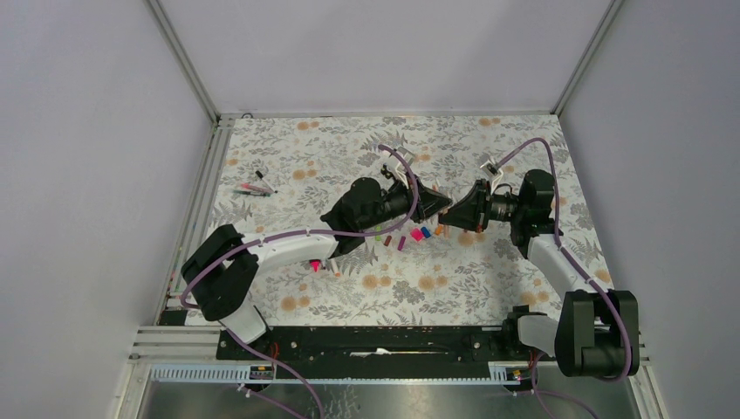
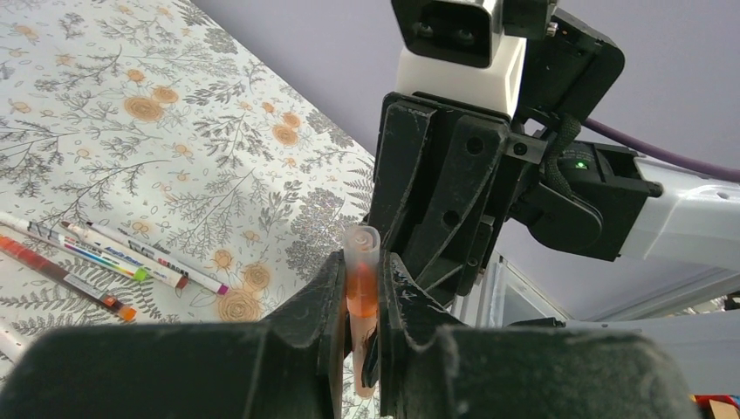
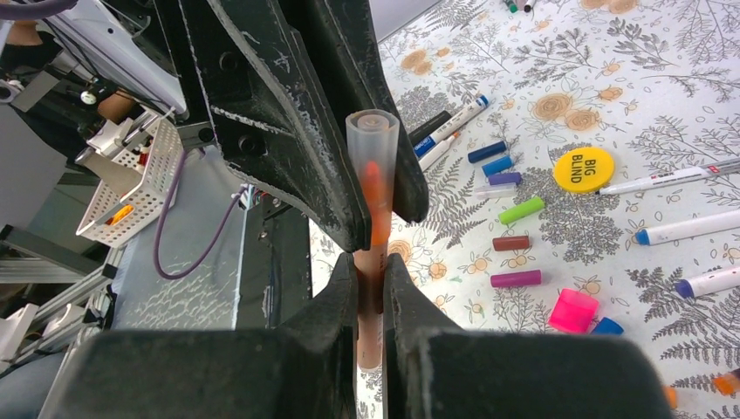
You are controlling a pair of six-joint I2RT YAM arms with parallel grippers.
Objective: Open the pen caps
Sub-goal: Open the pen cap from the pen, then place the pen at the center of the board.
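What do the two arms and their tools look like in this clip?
Left arm and right arm: black joints, white links, a looping purple cable each. Left tool and right tool: black, scuffed, wedge-shaped fingers.

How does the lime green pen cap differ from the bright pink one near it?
The slim lime green plastic cap is narrow; the bright pink plastic cap is fatter and stubbier. The green one lies nearer the round yellow disc; the pink one sits beside a blue cap. Both lie loose on the floral tablecloth.
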